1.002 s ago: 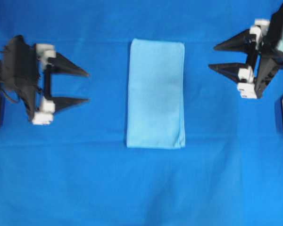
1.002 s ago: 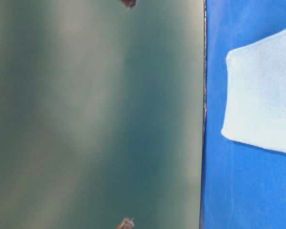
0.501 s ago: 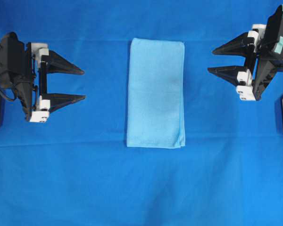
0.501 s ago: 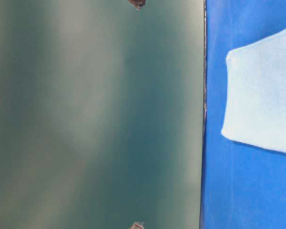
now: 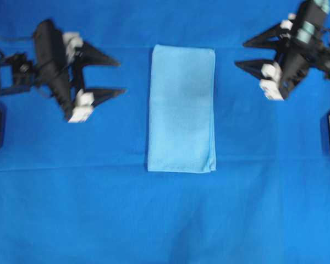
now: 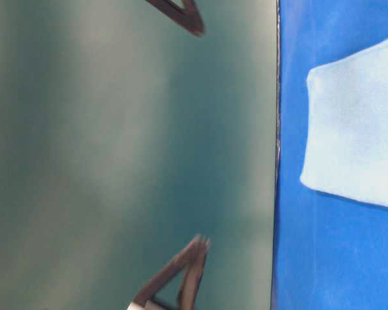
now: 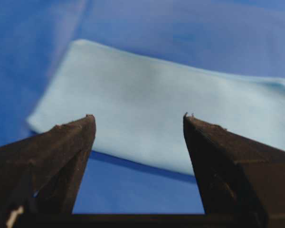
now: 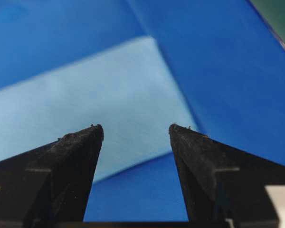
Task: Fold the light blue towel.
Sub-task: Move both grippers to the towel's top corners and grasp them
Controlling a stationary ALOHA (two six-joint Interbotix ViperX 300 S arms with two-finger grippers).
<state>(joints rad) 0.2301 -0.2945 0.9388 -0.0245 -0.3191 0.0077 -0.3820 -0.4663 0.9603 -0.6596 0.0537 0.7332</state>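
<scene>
Two hands hang over the tabletop, and neither one holds anything. The left hand (image 5: 113, 74) has its two dark fingers spread apart, with nothing between them. The right hand (image 5: 248, 54) is spread wide too, and it is also empty. Both point in toward the middle from their own sides, up near the far end of the cloth.

The light blue towel (image 5: 182, 109) lies flat in the middle of the royal blue tablecloth (image 5: 165, 220). It sits between the two hands and touches neither of them. In the overhead view it is a long, thin shape, not a square. Along its right side and at the near right corner a second edge seems to peek out, so it looks like it has been folded in half one time. The picture is a bit soft there, so that is a best guess.

If that is right, the first fold is done. One more fold, end to end, would likely make it small and neat. The hands would first need to come down and pinch the corners at one short end.

No words, brand names or labels can be read on the towel, the tablecloth or the hands.
</scene>
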